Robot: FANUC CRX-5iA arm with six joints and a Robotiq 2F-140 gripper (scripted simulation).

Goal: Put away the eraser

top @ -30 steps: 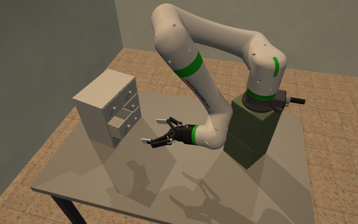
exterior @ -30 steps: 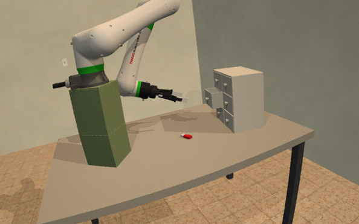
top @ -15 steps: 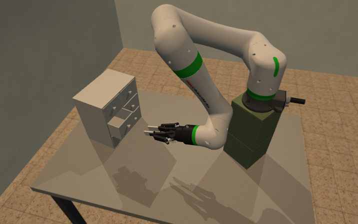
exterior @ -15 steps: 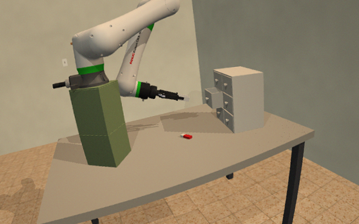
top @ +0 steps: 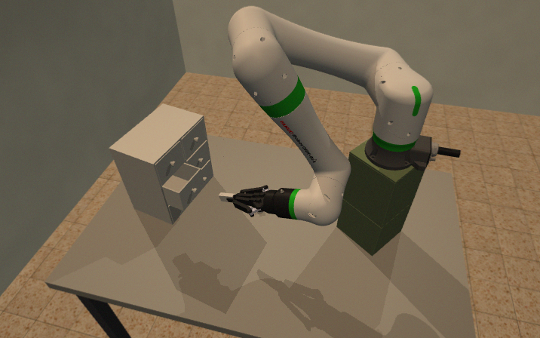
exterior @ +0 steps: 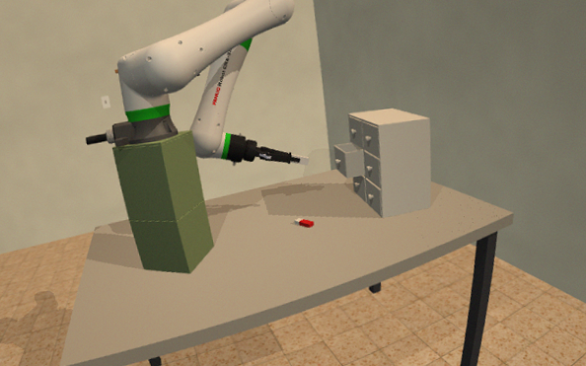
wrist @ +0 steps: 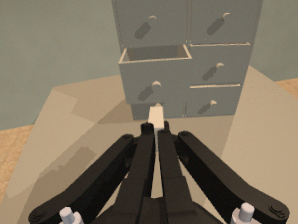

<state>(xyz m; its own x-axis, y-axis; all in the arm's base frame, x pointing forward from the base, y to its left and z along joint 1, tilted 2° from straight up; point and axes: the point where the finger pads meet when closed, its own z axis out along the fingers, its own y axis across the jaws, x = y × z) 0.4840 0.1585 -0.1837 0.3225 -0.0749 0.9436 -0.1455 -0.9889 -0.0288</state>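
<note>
Tool: closed, with nothing between its fingers point(top: 226, 196) point(exterior: 301, 160); aimed at the chest point(top: 157, 131) point(exterior: 404, 165) point(wrist: 170, 30), apart from it.
Eraser: red and white point(exterior: 304, 222), lying on the counter point(top: 139, 287) point(exterior: 264, 278) point(wrist: 250, 150), not picked up.
Open drawer: middle row, on the left in the wrist view point(top: 172, 197) point(exterior: 351, 161) point(wrist: 137, 75); well out, seemingly level.
Drawer contents: no second eraser shows, but part of the inside is hidden, so I cannot tell.
Other drawers: appear pushed in; one is partly hidden below the open one.
Done: one drawer is out; the chest stands upright.
Step in hand: probably lining up to push this drawer in, perhaps as the wrong one.
Left: find the matching eraser, put this one with it, shut every drawer, withdraw.
Risk: an off-centre push could skew the loose tray or shift the chest.
</note>
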